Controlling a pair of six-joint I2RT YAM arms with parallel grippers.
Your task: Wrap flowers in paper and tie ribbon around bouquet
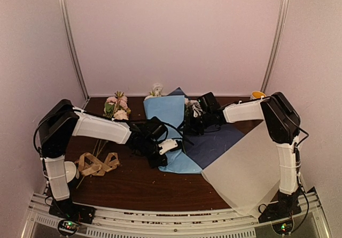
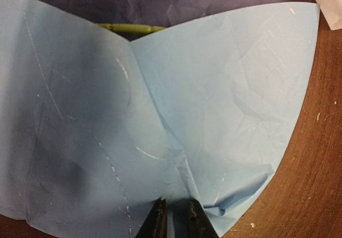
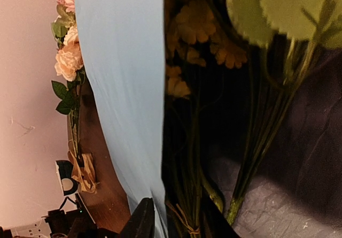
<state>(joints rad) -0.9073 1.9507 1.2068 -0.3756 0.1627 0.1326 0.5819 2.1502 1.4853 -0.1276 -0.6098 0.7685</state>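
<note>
The blue paper (image 1: 166,121) lies mid-table with its light face folded over the navy face (image 1: 216,144), forming the loose bouquet. White blooms of the flowers (image 1: 156,91) poke out at the far end. Yellow blooms (image 3: 195,24) and thin green stems (image 3: 256,158) lie on the navy face under the fold. A stem end (image 2: 131,28) peeks past the fold. My left gripper (image 2: 178,219) is part open, pressing down on the light blue paper (image 2: 214,104) near its front corner. My right gripper (image 3: 176,222) stands open, with the fold's edge and the stems between its jaws. The tan ribbon (image 1: 96,164) lies looped at the left.
Loose pink flowers (image 1: 116,107) lie at the back left, with their stems running toward the ribbon. A pale translucent sheet (image 1: 251,168) covers the front right of the brown table (image 1: 139,187). A yellow cup (image 1: 257,94) stands at the back right, near the wall.
</note>
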